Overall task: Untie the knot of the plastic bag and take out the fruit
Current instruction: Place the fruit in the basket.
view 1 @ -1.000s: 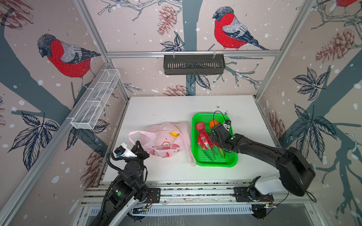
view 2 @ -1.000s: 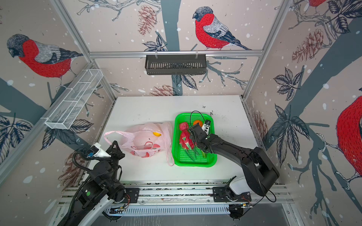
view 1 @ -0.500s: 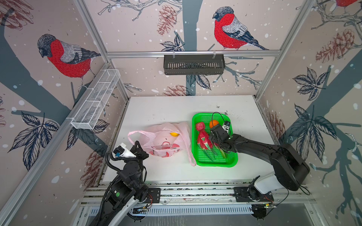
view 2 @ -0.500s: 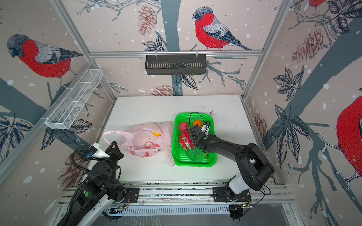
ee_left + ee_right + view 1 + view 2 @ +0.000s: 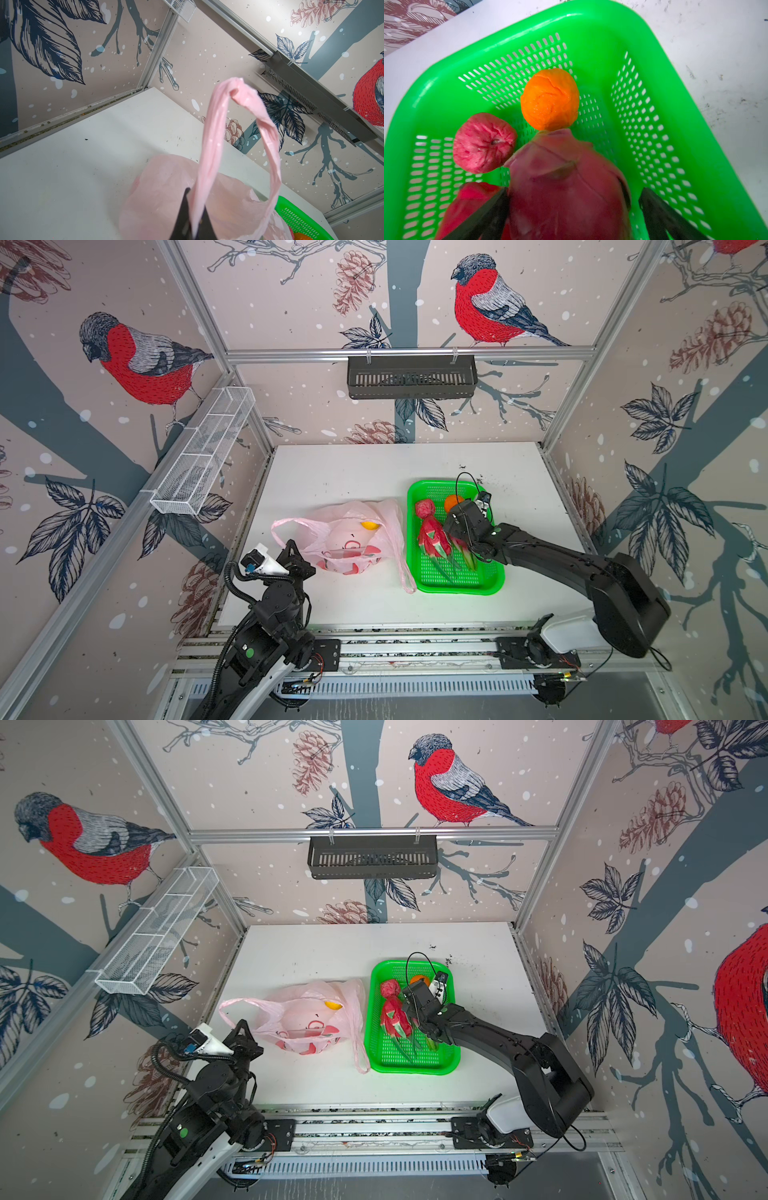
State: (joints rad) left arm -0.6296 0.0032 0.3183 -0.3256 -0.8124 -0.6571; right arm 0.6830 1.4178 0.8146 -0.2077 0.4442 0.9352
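Nearest the rail, beside the green basket [image 5: 457, 588] on the left arm's side, the left gripper [image 5: 194, 222] is pinching tight on a handle loop [image 5: 209, 145] of the plastic bag [image 5: 345, 543], holding it up. No knot is showing, and the other loop is lying free. Inside the bag, one yellow-orange ball [image 5: 369, 525] is waiting. In the basket, the right gripper [image 5: 571, 207] is standing with its jaws wide apart astride a dragon fruit [image 5: 566, 187], seemingly letting it go beside the other dragon fruit [image 5: 432, 537]. Beyond them, a bumpy red ball [image 5: 483, 143] and an orange ball [image 5: 550, 97] are sitting at the basket's far end. Next, I reckon, the right arm needs lifting clear and reaching into the bag's mouth.
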